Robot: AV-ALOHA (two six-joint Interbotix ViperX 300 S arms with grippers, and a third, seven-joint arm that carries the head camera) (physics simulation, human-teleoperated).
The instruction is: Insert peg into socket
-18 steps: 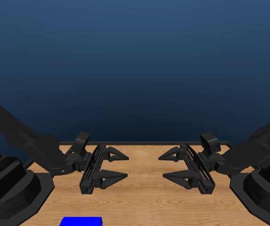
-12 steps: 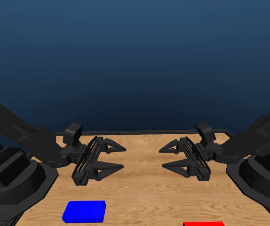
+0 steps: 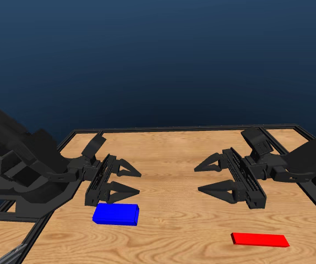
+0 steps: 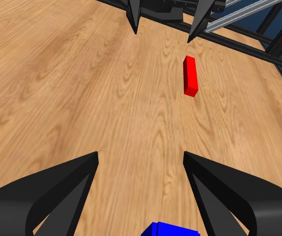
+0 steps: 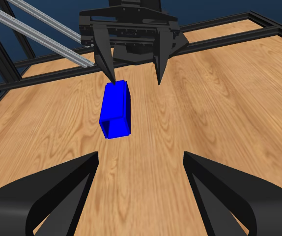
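The blue socket point(image 3: 115, 214) lies flat on the wooden table, just in front of my left gripper point(image 3: 130, 181), whose jaws stand open above it with nothing between them. An edge of the socket point(image 4: 170, 229) shows in the left wrist view, and the right wrist view shows the whole socket point(image 5: 115, 109). The red peg point(image 3: 259, 239) lies flat near the table's front right, in front of my right gripper point(image 3: 205, 179). That gripper is open and empty. The peg point(image 4: 190, 75) also appears in the left wrist view.
A black frame rail point(image 3: 180, 129) borders the wooden table point(image 3: 174, 220) at the back and sides. Both arm bases stand at the table's left and right ends. Bare wood lies between the two grippers.
The head camera has risen and tilted down, so the whole picture shifted and the socket and peg came fully into view. Both grippers stay open; neither object has moved.
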